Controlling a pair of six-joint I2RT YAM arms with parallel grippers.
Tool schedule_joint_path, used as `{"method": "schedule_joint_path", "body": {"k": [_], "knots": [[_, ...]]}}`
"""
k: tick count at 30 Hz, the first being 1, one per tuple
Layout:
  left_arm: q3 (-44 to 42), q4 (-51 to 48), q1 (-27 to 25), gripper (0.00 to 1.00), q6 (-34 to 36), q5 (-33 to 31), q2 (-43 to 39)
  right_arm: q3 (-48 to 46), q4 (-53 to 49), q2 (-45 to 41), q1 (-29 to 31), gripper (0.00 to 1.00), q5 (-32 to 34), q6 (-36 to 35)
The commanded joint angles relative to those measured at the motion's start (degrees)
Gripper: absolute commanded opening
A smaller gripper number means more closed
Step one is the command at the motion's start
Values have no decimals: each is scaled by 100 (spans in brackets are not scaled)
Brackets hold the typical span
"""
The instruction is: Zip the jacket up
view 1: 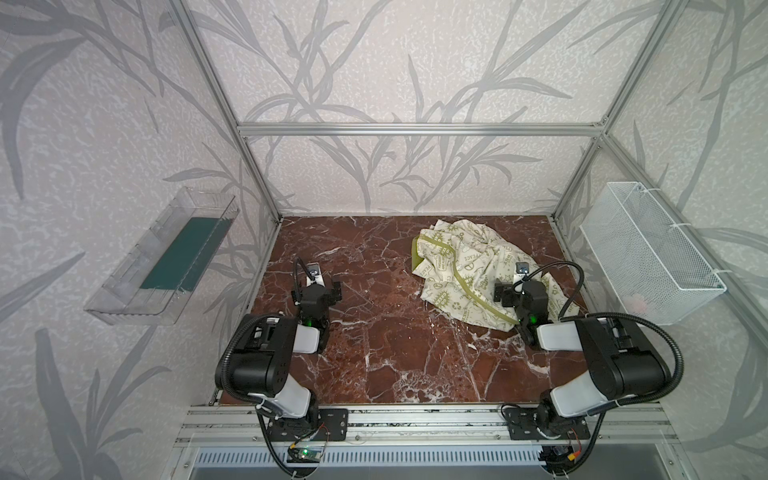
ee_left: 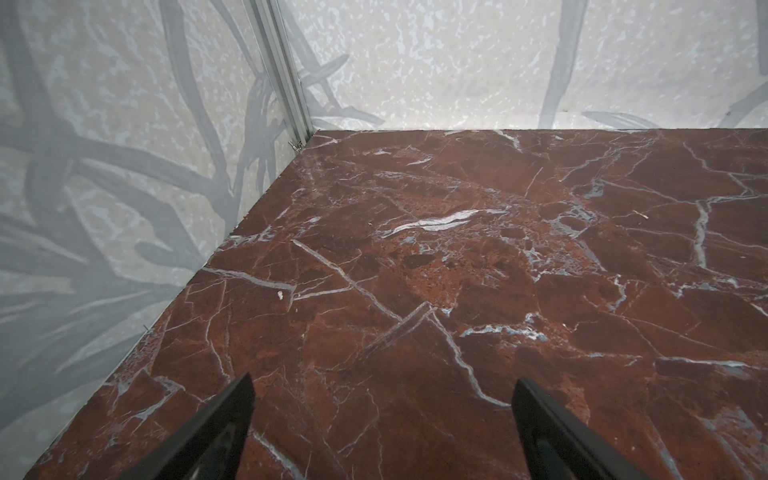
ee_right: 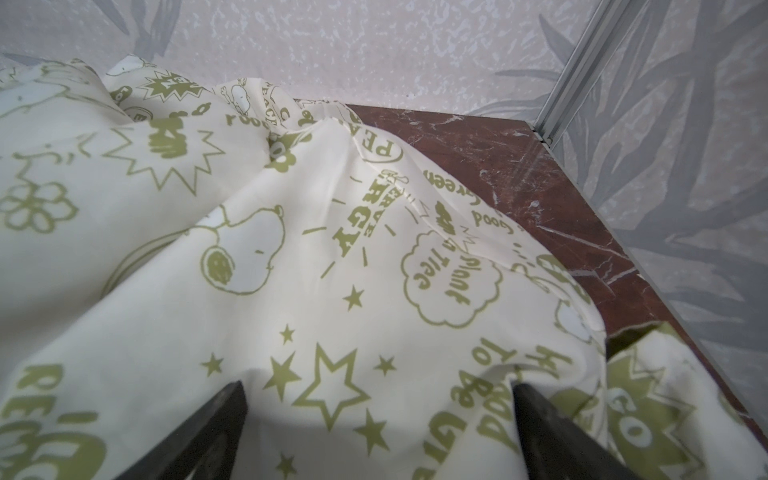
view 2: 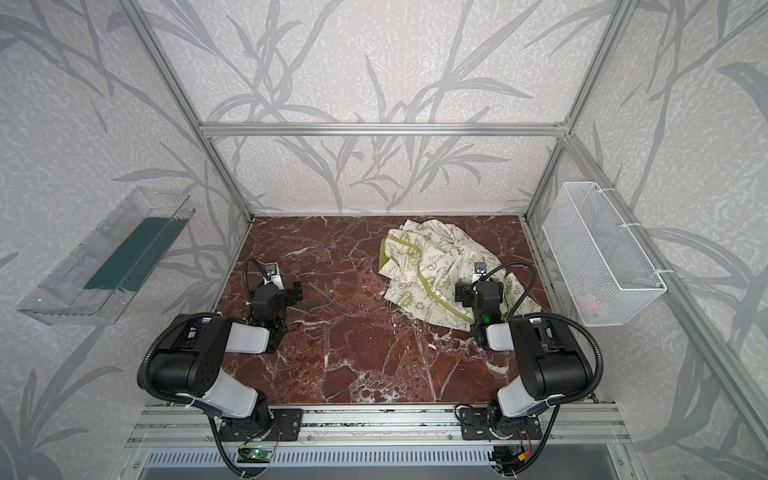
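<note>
The jacket (view 1: 457,257) (view 2: 432,257) lies crumpled at the back right of the table in both top views. It is cream with olive doodles, and a green zipper band (view 1: 462,279) runs across it. Olive lining (view 1: 417,255) shows at its left edge. My right gripper (view 1: 515,286) (view 2: 478,287) hangs open just above the jacket's near right part. In the right wrist view the printed fabric (ee_right: 332,291) fills the space under the right gripper (ee_right: 378,390), whose jaws stand wide and clamp nothing. My left gripper (view 1: 322,286) (ee_left: 382,386) is open over bare table at the left, far from the jacket.
The table (view 1: 374,340) is red-brown marble, fenced by aluminium posts and papered walls. A clear plastic bin (view 1: 166,257) hangs on the left wall. A white mesh basket (view 1: 648,249) hangs on the right wall, close to the right arm.
</note>
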Motion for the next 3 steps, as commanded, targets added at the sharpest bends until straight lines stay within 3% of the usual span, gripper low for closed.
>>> {"method": "schedule_joint_path", "body": {"k": [1,3], "knots": [[56,203,24,99,-34,-111,36,148,-112,-98,35,99,60,-17],[49,204,29,99,-30,-107,40,125,-47,-97,37,99,48,-36]]}}
